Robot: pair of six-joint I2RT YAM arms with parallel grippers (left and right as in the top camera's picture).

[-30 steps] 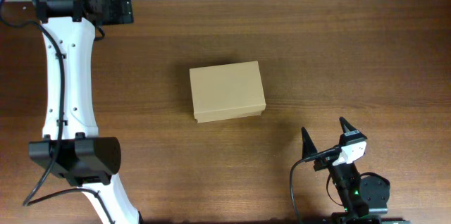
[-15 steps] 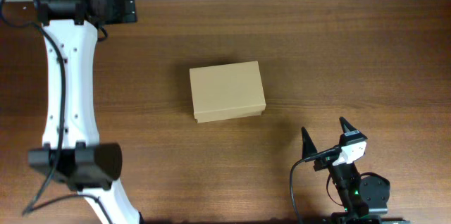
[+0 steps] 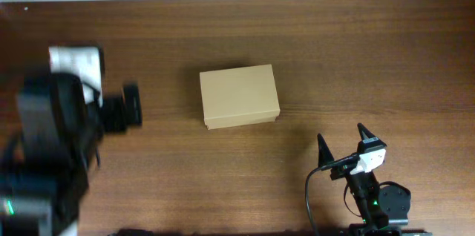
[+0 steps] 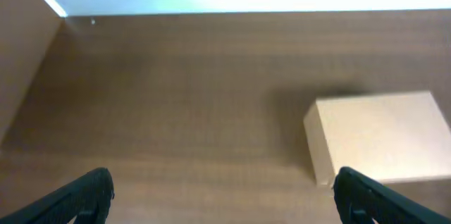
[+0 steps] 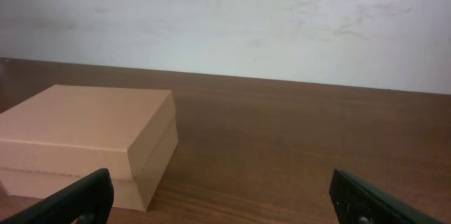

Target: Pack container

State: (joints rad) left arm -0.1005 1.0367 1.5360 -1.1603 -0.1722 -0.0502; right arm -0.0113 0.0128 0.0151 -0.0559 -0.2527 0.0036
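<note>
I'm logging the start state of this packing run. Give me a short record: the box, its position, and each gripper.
container: tan cardboard box, lid closed, lying flat
position: near the middle of the table, touching neither gripper
left gripper: open, empty, container ahead to its right
right gripper: open, empty, container ahead to its left
left arm, overhead view: blurred

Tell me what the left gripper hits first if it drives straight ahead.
Probably nothing but bare table: the left gripper faces open wood; the box sits off to the right, though depth is unclear.
</note>
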